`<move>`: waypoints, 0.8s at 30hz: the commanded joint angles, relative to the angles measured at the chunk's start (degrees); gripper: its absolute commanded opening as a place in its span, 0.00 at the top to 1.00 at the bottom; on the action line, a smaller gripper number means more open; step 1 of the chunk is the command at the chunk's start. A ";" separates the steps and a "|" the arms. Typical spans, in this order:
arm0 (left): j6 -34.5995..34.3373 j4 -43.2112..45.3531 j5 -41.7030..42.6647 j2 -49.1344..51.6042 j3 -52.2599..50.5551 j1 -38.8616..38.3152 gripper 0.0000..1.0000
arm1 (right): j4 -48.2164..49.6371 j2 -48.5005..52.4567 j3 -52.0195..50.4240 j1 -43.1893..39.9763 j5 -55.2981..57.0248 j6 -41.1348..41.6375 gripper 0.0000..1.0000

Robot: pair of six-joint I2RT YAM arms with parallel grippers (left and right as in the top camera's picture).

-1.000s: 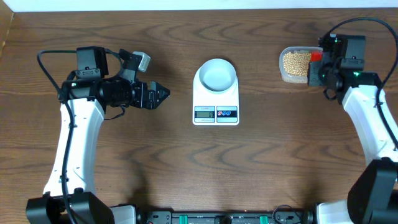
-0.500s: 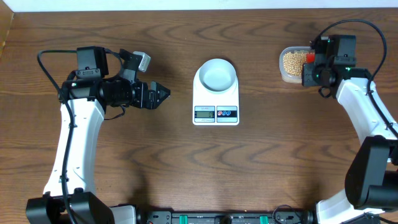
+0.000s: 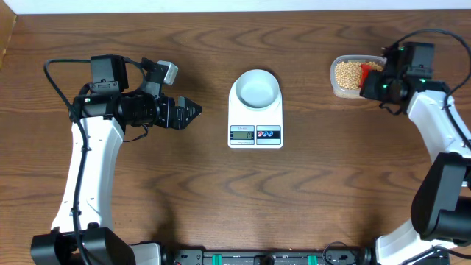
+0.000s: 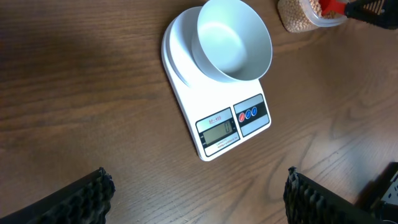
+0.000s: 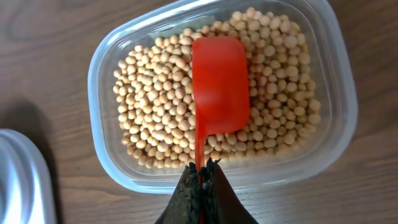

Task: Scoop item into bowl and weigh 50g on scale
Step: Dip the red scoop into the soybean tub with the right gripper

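The pale grey-blue bowl (image 3: 255, 87) (image 4: 234, 40) stands empty on the white scale (image 3: 255, 133) (image 4: 231, 127) at mid table. Tan beans (image 3: 347, 71) (image 5: 155, 112) fill a clear plastic tub (image 3: 340, 90) (image 5: 106, 56) at the far right. My right gripper (image 3: 373, 82) (image 5: 202, 168) is shut on the handle of a red scoop (image 3: 366, 71) (image 5: 220, 87), whose bowl is turned on its side at the beans inside the tub. My left gripper (image 3: 193, 112) (image 4: 199, 190) is open and empty, over the table left of the scale.
Bare wood table lies in front of the scale and between the scale and the tub. The table's far edge runs just behind the tub and bowl. The tub's corner and the scoop tip show at the top of the left wrist view (image 4: 305, 15).
My right gripper has swung a little to the right and turned, keeping the red scoop over the tub. The left arm has not moved.
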 commanded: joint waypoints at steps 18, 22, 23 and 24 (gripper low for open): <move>1.16 0.22 0.70 -1.20 0.72 -0.02 0.10 | -0.57 8.15 0.00 -3.48 -12.61 13.09 0.99; 1.16 0.22 0.70 -1.20 0.72 -0.02 0.10 | -0.94 8.13 0.00 -4.50 -16.24 13.11 0.99; 1.16 0.22 0.70 -1.20 0.72 -0.02 0.10 | -1.33 8.13 0.00 -5.07 -17.03 13.11 0.99; 1.16 0.22 0.70 -1.20 0.72 -0.02 0.10 | -1.60 8.13 0.00 -5.53 -17.77 13.11 0.99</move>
